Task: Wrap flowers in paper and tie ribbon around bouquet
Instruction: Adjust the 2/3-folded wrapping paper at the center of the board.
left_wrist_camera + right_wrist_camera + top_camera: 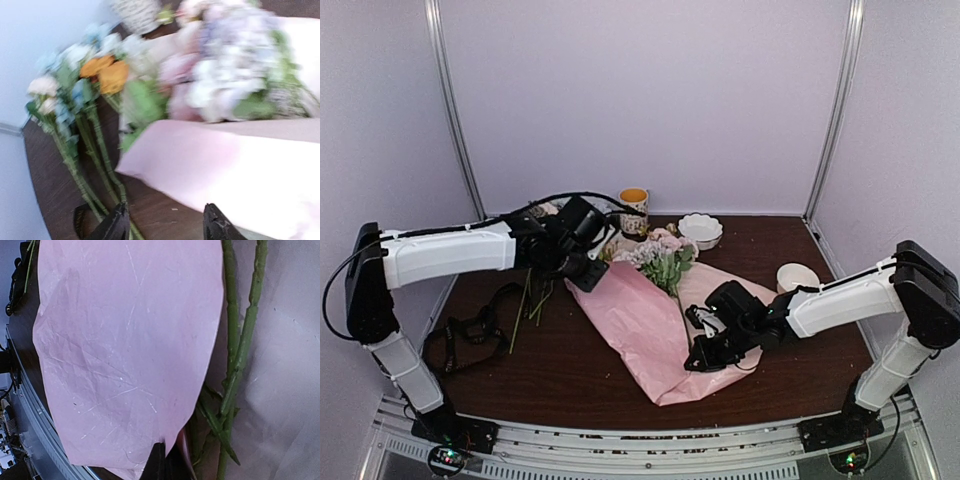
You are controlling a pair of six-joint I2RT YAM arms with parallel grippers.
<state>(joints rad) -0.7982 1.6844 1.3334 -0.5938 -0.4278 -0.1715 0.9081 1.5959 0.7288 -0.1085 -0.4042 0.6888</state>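
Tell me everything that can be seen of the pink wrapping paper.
The pink wrapping paper is one large thin sheet, pale pink, matte and finely crinkled. It lies in the middle of the dark table, folded loosely over the flowers, whose blooms stick out at its far end. In the right wrist view, green stems lie on its lower layer beside the upper flap's edge. The right gripper is shut on that flap's edge. The left gripper is open beside its far left corner.

Got pink paper (638, 340) folded over the flowers (665, 258) mid-table.
Left gripper (588, 276) right by its far-left corner, right gripper (706, 352) low at its right side; black ribbon (470, 328) and loose stems (532, 300) lying left, mug (634, 203) and white bowl (701, 229) behind.
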